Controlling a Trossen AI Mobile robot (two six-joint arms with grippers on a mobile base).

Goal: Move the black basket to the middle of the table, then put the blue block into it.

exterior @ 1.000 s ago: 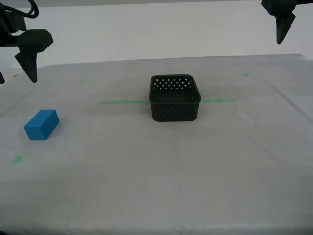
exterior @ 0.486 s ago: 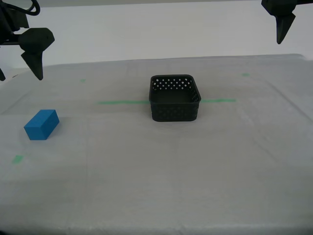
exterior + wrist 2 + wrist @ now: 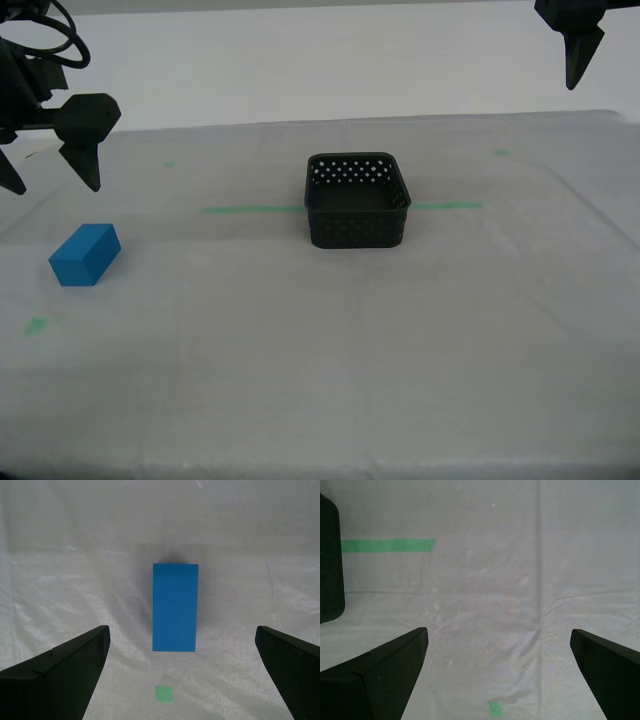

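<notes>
The blue block lies on the worktop at the exterior view's left, directly below my second gripper, the nearer one. Its long axis runs at right angles to the line joining the jaws, which are spread wide and empty. The black basket sits mid-worktop, empty. My first gripper hangs open near the basket.

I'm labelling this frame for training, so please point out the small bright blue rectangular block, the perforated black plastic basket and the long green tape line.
blue block (image 3: 175,607), second wrist view, middle of its top face.
black basket (image 3: 358,227), exterior view, its near wall.
green tape line (image 3: 387,545), first wrist view, middle of the strip.
</notes>
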